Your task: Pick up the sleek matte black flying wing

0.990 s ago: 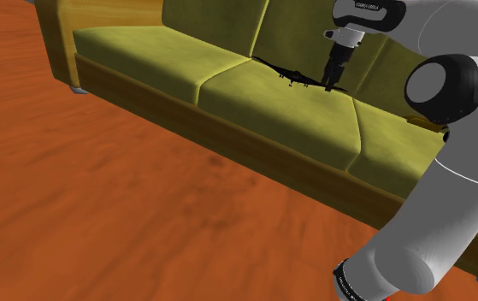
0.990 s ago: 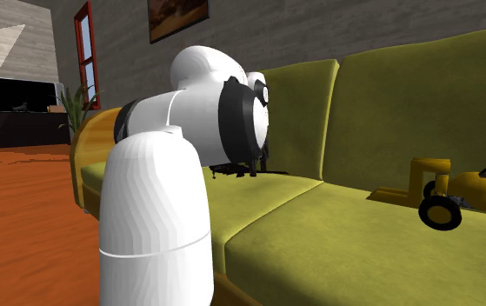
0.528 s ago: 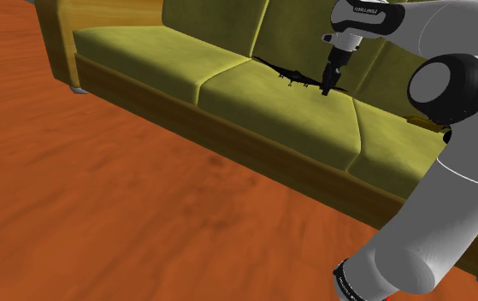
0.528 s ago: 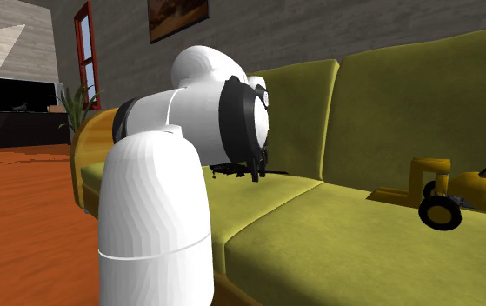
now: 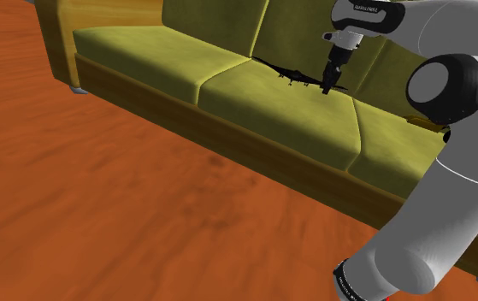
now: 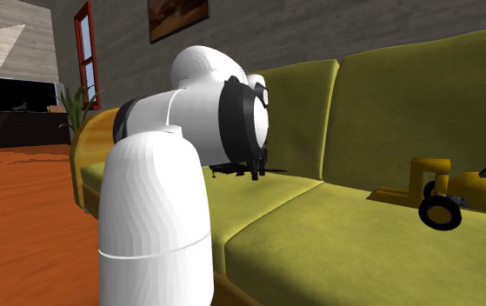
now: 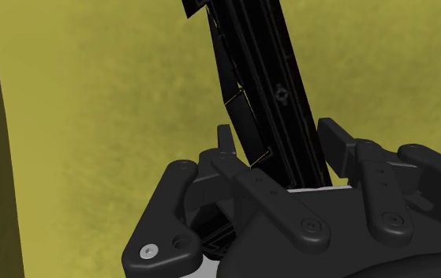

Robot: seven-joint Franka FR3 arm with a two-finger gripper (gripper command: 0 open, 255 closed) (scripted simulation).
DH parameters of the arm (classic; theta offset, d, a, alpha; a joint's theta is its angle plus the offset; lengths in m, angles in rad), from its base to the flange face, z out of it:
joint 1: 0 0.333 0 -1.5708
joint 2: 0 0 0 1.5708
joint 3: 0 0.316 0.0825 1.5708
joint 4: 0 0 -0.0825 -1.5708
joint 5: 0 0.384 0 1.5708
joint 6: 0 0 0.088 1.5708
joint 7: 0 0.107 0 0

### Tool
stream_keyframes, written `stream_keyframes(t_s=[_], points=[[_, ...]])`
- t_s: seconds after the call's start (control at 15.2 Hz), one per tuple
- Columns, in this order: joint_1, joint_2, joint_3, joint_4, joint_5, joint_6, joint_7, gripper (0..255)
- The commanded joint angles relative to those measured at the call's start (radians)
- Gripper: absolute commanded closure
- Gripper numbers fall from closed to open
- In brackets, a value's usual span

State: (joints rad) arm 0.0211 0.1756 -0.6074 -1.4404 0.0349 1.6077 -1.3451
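Olive-green three-seat sofa [image 5: 228, 81] on reddish wood floor [image 5: 100, 197]. Grey wall [image 6: 319, 30], red-framed window [image 6: 84, 43], framed picture [image 6: 177, 17], TV [image 6: 19, 94], potted plant [image 6: 76, 109].

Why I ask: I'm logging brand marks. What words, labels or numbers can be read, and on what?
Dark lettering on the arm's white wrist housing: too small to read.
Pale marks on the dark ring at the arm's base: too small to read.
Black flying wing, green sofa: no text.

The flying wing [image 7: 254, 79] runs past the wrist view's edge.
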Motion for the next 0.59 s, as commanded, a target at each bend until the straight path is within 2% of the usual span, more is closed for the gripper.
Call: stream_keyframes(t_s=[0.0,0.53], points=[[-0.004,0.007,-0.001,0.030,0.004,-0.025,-0.004,255],[-0.036,0.062,-0.007,0.208,0.037,-0.155,-0.026,255]])
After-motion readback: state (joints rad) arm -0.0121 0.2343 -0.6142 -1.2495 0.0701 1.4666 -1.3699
